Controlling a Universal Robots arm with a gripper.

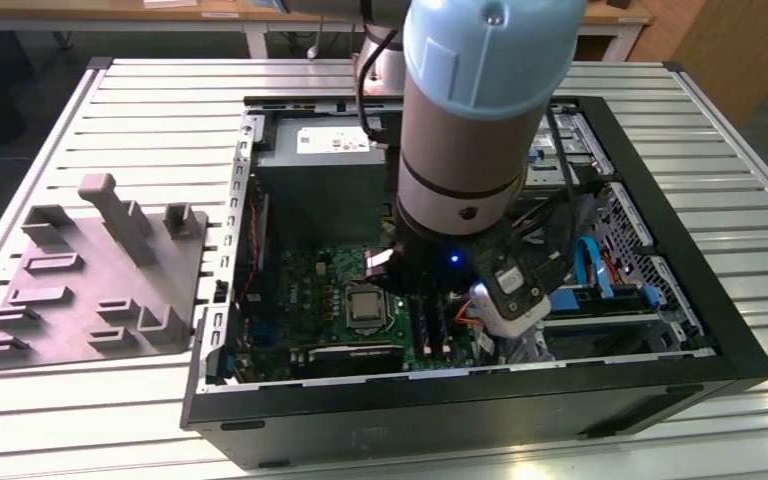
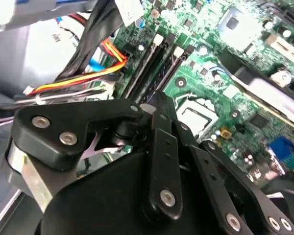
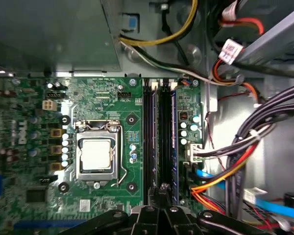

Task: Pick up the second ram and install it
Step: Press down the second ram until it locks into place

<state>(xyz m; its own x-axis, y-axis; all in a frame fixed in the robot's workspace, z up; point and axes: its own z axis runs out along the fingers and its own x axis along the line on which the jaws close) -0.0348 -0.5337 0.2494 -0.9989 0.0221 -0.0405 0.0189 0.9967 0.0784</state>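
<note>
slatted metal table [image 1: 704, 130] carrying an open computer case [image 1: 678, 330], the arm reaching down inside it.

beside the case, on the exterior view's left, sits a grey fixture tray [image 1: 51, 300]. the motherboard [image 3: 112, 98] lies flat with its processor socket [image 3: 95, 155] and the long black memory slots [image 3: 149, 142] next to it. the gripper [image 3: 162, 192] hovers right over those slots, close to the orange cables [image 3: 220, 182]; it is shut, but i cannot tell whether it is pinching the second ram, which i cannot pick out for certain. judged risks: a tilted stick jamming in its slot, or the linkage snagging the cables.
</note>
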